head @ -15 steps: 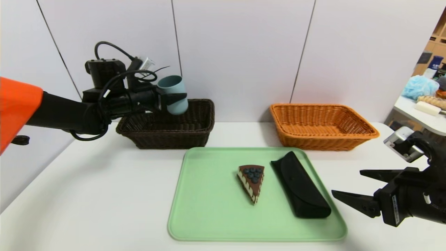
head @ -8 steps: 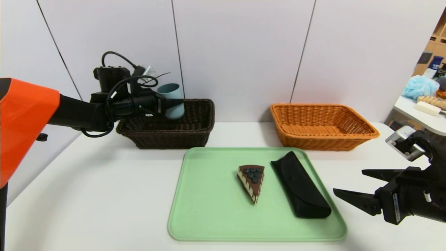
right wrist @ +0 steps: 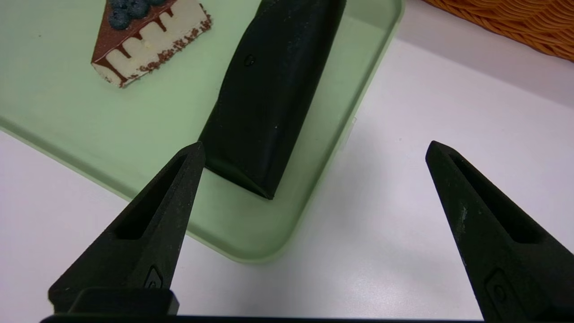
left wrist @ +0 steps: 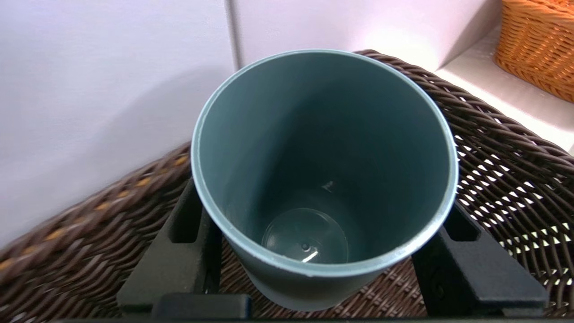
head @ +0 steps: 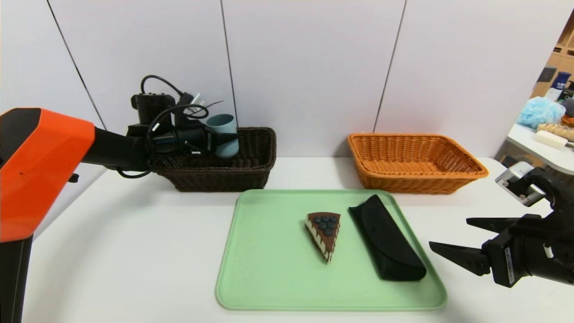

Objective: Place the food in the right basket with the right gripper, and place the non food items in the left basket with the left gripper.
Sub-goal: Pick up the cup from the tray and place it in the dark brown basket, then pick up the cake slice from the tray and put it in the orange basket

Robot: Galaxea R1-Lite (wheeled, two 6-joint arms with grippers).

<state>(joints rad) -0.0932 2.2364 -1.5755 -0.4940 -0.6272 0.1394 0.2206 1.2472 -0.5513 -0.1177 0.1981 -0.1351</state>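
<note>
Cup (head: 221, 124) sits pinched in left gripper (head: 227, 139), mouth up, inside the far-left basket (head: 215, 172); its base likely needs lowering straight down; right gripper (head: 448, 232), spread, waits near right beside the tray (head: 332, 305).

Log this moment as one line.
left gripper: shut on blue cup, at dark basket | right gripper: open, idle beside tray | cake slice, black case: on tray

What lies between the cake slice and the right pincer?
The black glasses case, on the green tray, lies between the cake slice and the right pincer; the head view shows it.
</note>
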